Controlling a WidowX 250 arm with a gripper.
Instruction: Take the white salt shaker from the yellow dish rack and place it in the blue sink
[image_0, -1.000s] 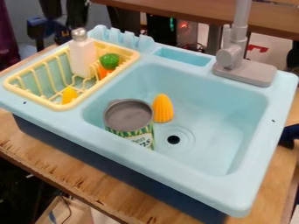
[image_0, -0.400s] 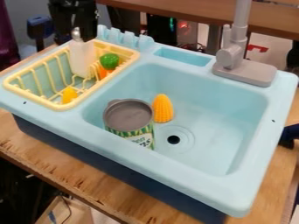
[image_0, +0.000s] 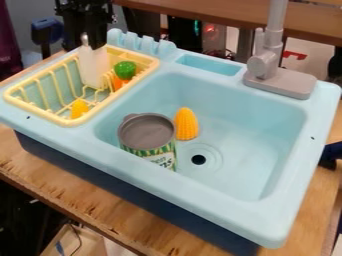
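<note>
Your gripper (image_0: 85, 45) is closing, its fingers on either side of the white bottle's (image_0: 93, 67) silver top. The bottle is upright in the yellow rack (image_0: 73, 121), left of the sink basin (image_0: 230, 172).

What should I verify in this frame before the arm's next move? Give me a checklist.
1. End effector at the white bottle: ok, it is at the bottle's top.
2. Secure grip on the bottle: cannot tell.
3. Bottle upright: ok, it stands in the yellow rack.
4. Rack free of other items: not ok; a green piece, an orange piece and a yellow piece are in it.
5. Can upright in the sink basin: ok, beside the corn.
6. Drain hole uncovered: ok.
</note>
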